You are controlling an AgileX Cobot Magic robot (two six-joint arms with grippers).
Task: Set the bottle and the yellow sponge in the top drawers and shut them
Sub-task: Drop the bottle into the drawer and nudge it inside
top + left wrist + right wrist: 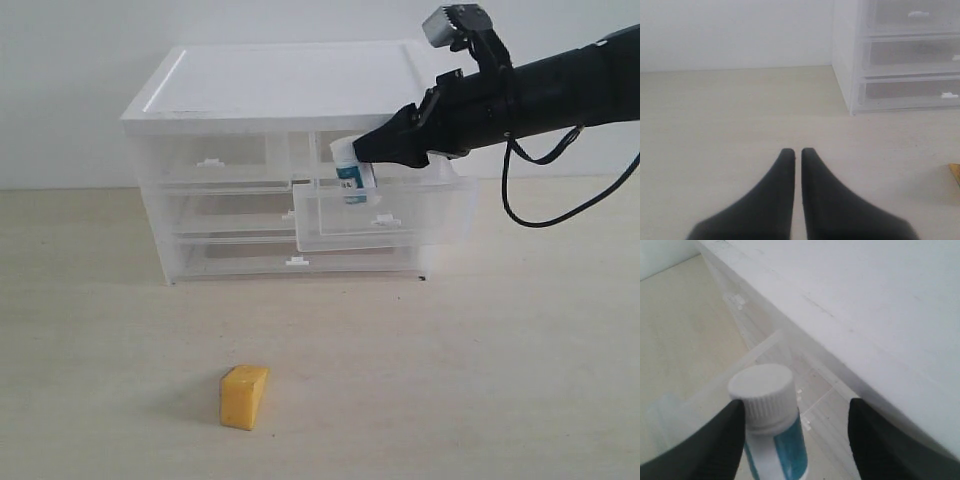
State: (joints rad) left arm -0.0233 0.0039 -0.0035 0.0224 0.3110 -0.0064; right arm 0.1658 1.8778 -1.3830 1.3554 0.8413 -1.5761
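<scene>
**Pale table, bottle in drawer**

On the table [500, 380], the cabinet [280, 85] sits at 12 o'clock, its right top drawer [400, 225] pulled out. The bottle [352, 175] leans inside, between the right gripper's [365, 150] spread fingers. The sponge [244, 397] lies at 6 o'clock, well apart. The left gripper [797, 152] is pressed together.

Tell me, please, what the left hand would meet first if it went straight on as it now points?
The way looks free over the table to the wall; the left hand seems to point past the cabinet.

Clear glossy plastic drawers [380, 225] — ribbed white bottle cap [762, 390], seemingly porous matt sponge [244, 396]
</scene>
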